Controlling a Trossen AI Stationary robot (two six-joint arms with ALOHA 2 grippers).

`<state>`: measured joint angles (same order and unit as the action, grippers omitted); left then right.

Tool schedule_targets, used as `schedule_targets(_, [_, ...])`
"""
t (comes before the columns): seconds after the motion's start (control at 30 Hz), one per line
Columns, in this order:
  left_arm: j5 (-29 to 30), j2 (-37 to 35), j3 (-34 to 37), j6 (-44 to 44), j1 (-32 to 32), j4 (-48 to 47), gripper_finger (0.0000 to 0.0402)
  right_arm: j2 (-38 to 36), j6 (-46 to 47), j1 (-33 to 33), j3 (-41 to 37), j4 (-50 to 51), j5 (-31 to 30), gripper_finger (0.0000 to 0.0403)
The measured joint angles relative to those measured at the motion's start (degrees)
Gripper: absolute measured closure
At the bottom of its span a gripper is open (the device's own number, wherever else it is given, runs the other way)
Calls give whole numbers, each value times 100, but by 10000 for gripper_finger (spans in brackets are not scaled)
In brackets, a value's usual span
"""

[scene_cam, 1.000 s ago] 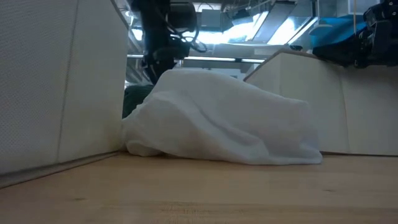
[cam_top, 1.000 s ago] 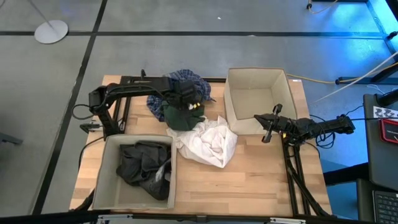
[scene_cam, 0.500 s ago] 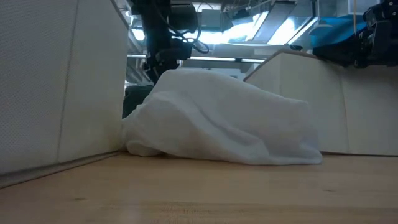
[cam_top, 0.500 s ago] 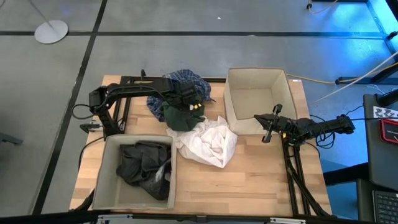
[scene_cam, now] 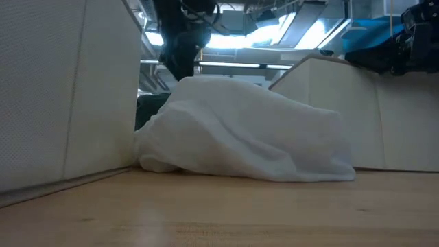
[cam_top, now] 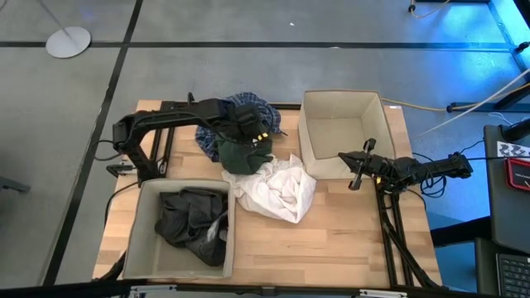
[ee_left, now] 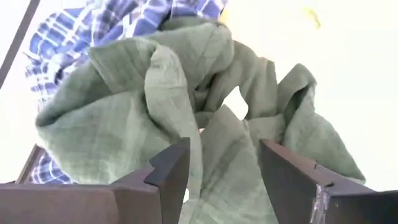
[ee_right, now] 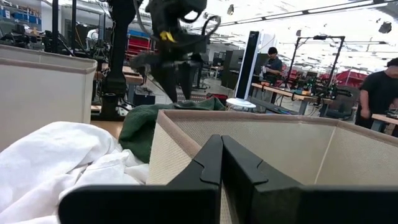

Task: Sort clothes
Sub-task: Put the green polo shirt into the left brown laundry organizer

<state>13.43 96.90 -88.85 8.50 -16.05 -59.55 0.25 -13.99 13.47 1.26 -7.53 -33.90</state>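
A dark green piece [cam_top: 242,157] lies crumpled on the table, with its far part on the blue-and-white plaid shirt [cam_top: 248,103]. Its near edge is on top of a white piece [cam_top: 277,189]. My left gripper [cam_top: 255,139] points steeply down over the green piece, open. A raised fold of that piece [ee_left: 186,124] shows between its fingers. A dark grey-black piece [cam_top: 190,219] lies in the near left bin [cam_top: 141,236]. My right gripper [cam_top: 356,178] is shut and waits level at the near wall of the far right bin [cam_top: 339,116]. My left gripper [ee_left: 224,146] comes from above with a finger on each side of the green piece's raised fold. I cannot tell whether the fingers touch the cloth. The green piece [ee_right: 146,124] rests on the table under the gripper.
The two beige bins stand on either side of the pile; their walls [scene_cam: 62,89] [scene_cam: 357,110] frame the white piece [scene_cam: 247,130] in the low view. Bare wood shows along the near edge [cam_top: 331,248]. People stand at benches beyond the table [ee_right: 379,93].
My left gripper has risen a little over the green piece, with the gap between its fingers unchanged. The clothes lie as they did.
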Motion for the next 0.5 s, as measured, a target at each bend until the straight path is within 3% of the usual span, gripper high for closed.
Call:
schedule_targets(0.2, [2, 38, 100, 6, 66, 27, 221, 0, 0, -2, 0, 0, -6, 391])
schedule_targets(0.5, [26, 180, 844, 7, 24, 117, 221, 0, 0, 0, 0, 2, -12, 391])
